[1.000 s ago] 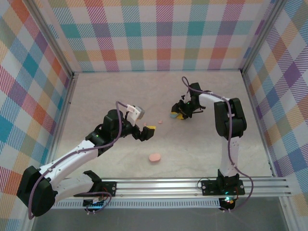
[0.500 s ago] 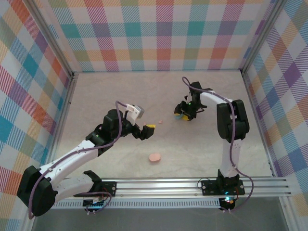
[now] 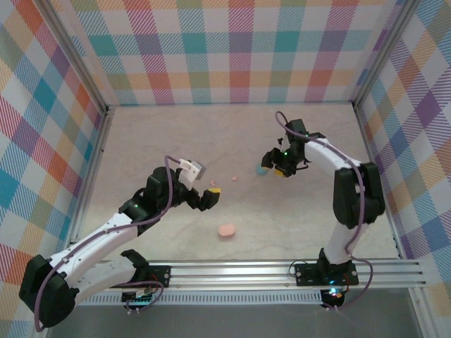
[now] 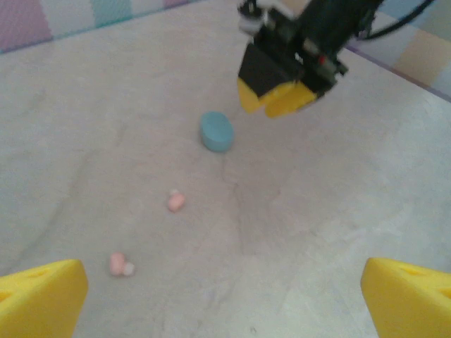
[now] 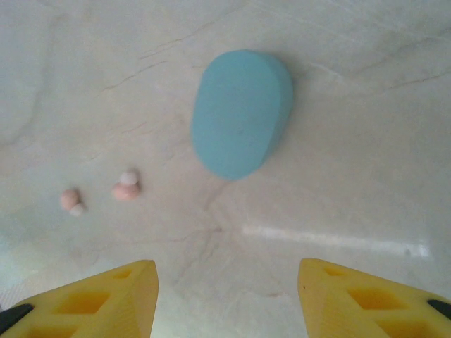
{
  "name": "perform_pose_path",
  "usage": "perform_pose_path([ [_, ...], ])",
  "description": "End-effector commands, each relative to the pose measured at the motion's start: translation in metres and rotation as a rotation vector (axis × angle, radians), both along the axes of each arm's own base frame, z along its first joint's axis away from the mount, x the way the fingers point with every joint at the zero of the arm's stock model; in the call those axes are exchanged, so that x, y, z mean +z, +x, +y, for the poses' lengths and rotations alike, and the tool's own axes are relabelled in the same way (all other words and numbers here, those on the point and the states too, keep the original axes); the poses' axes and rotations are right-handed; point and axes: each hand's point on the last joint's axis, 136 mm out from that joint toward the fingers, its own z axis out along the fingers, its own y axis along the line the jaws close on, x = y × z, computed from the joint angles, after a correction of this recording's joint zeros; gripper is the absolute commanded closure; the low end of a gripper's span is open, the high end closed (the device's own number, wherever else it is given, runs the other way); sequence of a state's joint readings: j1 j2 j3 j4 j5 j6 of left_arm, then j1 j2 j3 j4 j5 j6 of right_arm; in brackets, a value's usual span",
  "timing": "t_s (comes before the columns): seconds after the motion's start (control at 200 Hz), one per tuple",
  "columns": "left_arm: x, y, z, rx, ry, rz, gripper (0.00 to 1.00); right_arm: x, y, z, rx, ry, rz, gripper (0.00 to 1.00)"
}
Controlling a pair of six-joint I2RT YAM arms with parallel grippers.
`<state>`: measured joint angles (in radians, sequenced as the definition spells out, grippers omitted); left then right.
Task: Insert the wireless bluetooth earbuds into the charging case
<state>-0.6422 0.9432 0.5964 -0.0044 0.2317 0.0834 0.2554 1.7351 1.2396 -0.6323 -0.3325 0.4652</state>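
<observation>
- From above, your left gripper [image 3: 211,191] hangs over the pale, stone-look table [image 3: 141,141], near the two pink buds [image 3: 235,177]. The pink case [image 3: 226,230] lies closer to the arm bases, apart from the buds.
- In the left wrist view, the left gripper's fingers [image 4: 42,296] are far apart and hold nothing. The buds lie in front of them. I think picking one up comes next, so get it right in the middle before you pinch.
- In the right wrist view, your right gripper [image 5: 225,296] is only partly open, and empty, over the blue case [image 5: 243,113]. The case is a smooth oval and looks shut. The buds are tiny and round with white tips. They may roll, so go slow and squeeze softly.
</observation>
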Motion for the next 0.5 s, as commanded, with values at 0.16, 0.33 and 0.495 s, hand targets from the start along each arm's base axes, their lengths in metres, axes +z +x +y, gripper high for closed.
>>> perform_pose_path([
  [0.16, -0.069, -0.076, -0.032, -0.346, 0.155, 0.105, 0.13, 0.058, -0.039, 0.003, 0.126, 0.093, -0.258, 0.47],
  [0.33, -0.111, -0.093, -0.051, -0.470, 0.374, 0.127, 0.18, 0.070, -0.072, 0.008, 0.195, 0.136, -0.331, 0.47],
  [0.495, -0.138, -0.100, -0.068, -0.566, 0.540, 0.152, 0.20, 0.068, -0.092, 0.009, 0.216, 0.166, -0.348, 0.48],
])
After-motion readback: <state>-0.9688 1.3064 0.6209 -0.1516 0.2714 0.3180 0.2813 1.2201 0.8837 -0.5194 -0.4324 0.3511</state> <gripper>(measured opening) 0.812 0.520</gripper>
